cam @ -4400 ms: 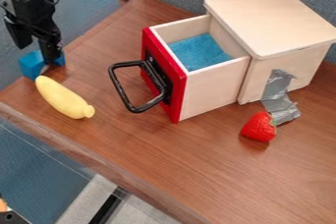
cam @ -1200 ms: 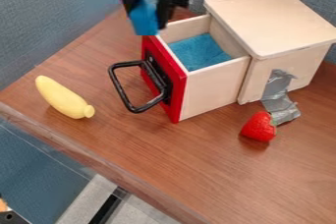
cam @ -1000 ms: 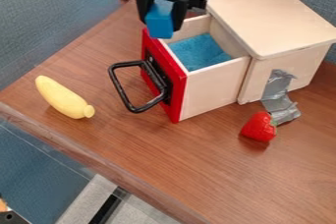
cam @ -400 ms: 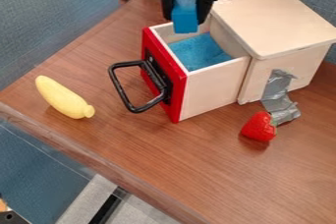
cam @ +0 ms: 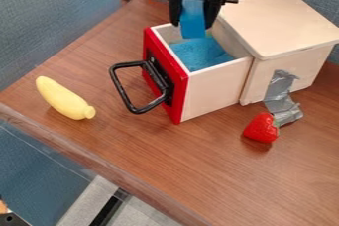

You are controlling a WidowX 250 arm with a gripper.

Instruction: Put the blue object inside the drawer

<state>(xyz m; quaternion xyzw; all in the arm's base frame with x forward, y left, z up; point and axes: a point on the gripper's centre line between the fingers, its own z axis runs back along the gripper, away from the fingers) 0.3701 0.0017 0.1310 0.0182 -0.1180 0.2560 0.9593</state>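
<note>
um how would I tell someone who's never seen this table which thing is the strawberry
Find the wooden box with the red-fronted drawer pulled out. On the tabletop just in front of the box, beside a strip of silver tape, lies the small strawberry. It's red and rounded, unlike the long yellow banana-like toy across the table.

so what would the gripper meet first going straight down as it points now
Likely the drawer's blue lining, touched first by the held blue block; depth is unclear, so the far wall might come first.
</note>
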